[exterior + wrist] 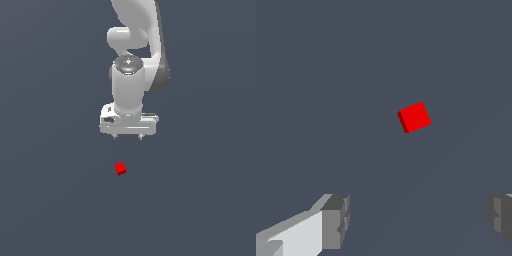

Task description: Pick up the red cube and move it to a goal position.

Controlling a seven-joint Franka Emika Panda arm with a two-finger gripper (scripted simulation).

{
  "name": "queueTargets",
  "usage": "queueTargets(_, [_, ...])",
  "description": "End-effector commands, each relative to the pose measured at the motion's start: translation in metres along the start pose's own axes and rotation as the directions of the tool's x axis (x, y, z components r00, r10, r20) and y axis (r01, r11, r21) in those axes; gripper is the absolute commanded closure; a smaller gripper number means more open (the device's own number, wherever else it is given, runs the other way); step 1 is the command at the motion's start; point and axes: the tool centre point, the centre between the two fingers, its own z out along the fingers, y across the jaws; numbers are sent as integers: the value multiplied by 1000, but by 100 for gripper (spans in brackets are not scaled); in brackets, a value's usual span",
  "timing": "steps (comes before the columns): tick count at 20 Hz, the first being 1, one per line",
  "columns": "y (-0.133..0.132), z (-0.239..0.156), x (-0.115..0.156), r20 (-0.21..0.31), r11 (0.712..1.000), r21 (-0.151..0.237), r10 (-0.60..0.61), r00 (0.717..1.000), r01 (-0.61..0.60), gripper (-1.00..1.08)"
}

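The red cube (120, 168) is a tiny bright red block lying on the flat dark grey ground, turned a little askew. The white gripper (128, 137) hangs well above it, slightly toward the exterior view's right of the cube, pointing down. Its two short fingertips (115, 136) stand far apart with nothing between them, so it is open. In the wrist view the red cube (415, 117) shows apart from the gripper (418, 220), ahead of the wide gap between the grey finger pads (336, 220).
The white arm (137, 45) rises from the gripper to the exterior view's top edge. The ground (50, 200) is plain dark grey all round, with no other object in view.
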Motion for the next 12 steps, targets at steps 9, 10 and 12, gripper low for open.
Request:
queueTargets(9, [4,15,5,3,999,1,-36,999,36,-92])
queueTargets(10, [5,19,7,4,999,2,-45,999,45,-92])
queueTargets(12, [8,29,10,7,998,3,-68,998,68,-92])
